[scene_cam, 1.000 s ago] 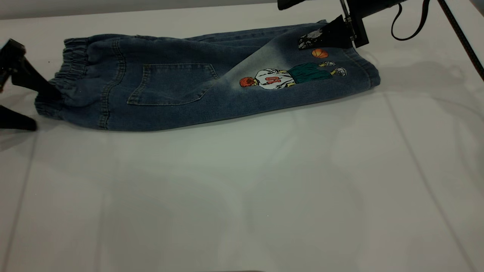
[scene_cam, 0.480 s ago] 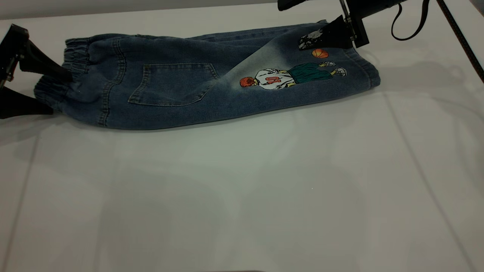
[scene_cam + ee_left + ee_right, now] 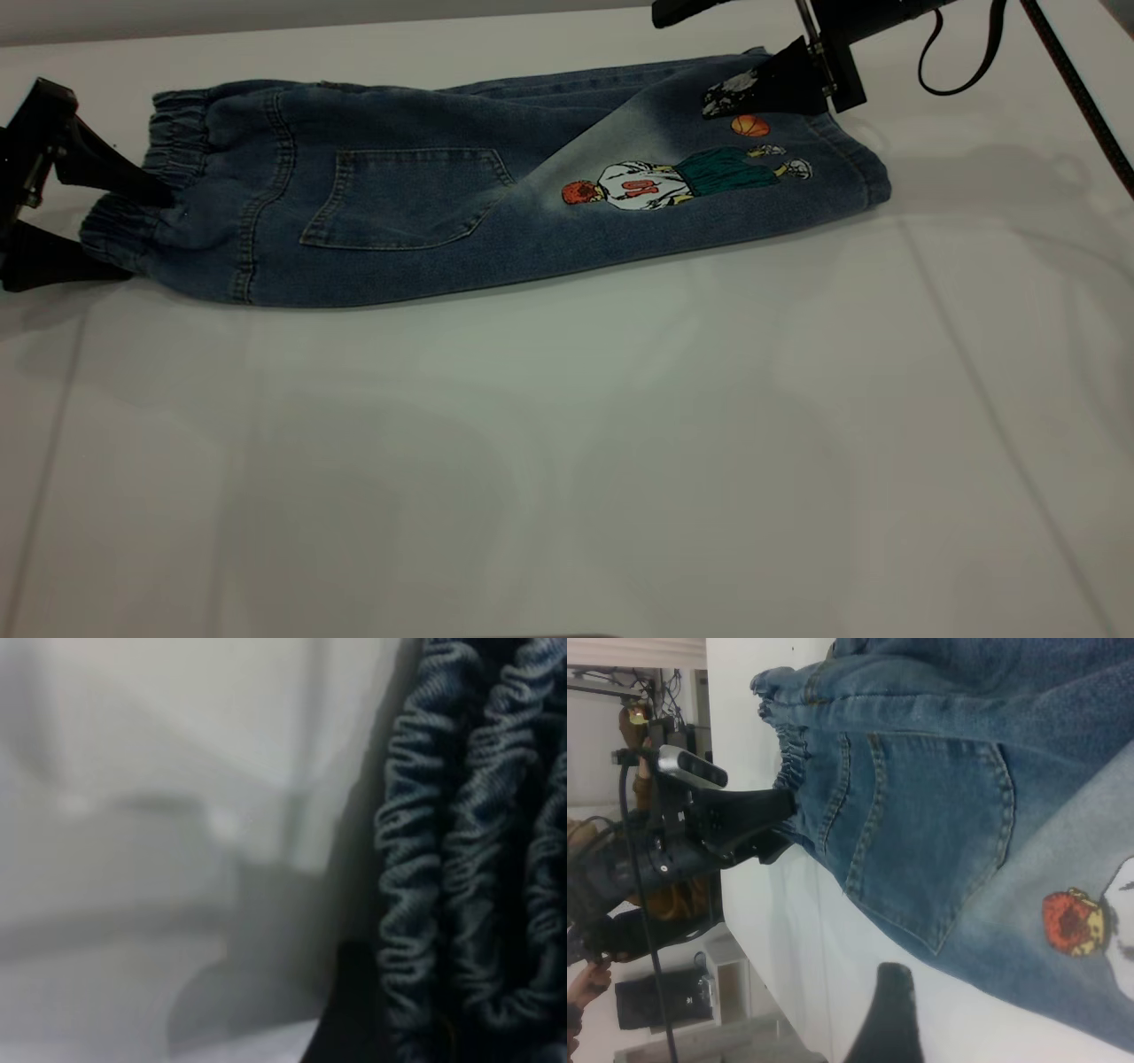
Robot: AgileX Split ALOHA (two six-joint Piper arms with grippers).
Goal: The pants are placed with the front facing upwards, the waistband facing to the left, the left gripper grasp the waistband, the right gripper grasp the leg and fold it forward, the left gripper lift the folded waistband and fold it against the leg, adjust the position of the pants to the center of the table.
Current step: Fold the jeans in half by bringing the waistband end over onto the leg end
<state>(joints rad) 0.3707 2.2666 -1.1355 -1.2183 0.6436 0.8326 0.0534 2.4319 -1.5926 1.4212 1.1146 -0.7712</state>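
Pants [image 3: 425, 213]: short blue denim, folded lengthwise, lying flat on the white table [image 3: 567, 461] in its far half, toward twelve o'clock of the exterior view. Long axis runs nine o'clock to three o'clock, tilted slightly so the hem end sits a little farther back. Back side up: patch pocket [image 3: 403, 197] near the middle, basketball-player print [image 3: 682, 177] toward the hem.

Left gripper [image 3: 124, 226]: at nine o'clock, at the table's left edge, reaching in low and steeply downward toward the pants. Its two black wedge fingers are spread, one fingertip [image 3: 151, 188] resting on top of the gathered fabric, the other finger [image 3: 62, 261] low on the table beside the band's near corner. Jaws parted around the band, not pinched together. The right wrist view shows the same claw [image 3: 757, 819] with its tips at the ruched edge.

Waistband [image 3: 146, 190]: elastic, ruched, at the pants' nine o'clock end, opening facing left. In the left wrist view its gathered folds [image 3: 469, 859] fill one side, white table beside them.

Leg [image 3: 753, 168]: at the three o'clock end, hem facing right, pale faded area beside the print.

Right gripper [image 3: 780, 75]: at one o'clock, coming down from the far right edge, one black finger [image 3: 771, 84] hovering over the leg's far hem corner above the orange ball. Its jaws are parted. Black cable [image 3: 961, 53] loops just right of it.
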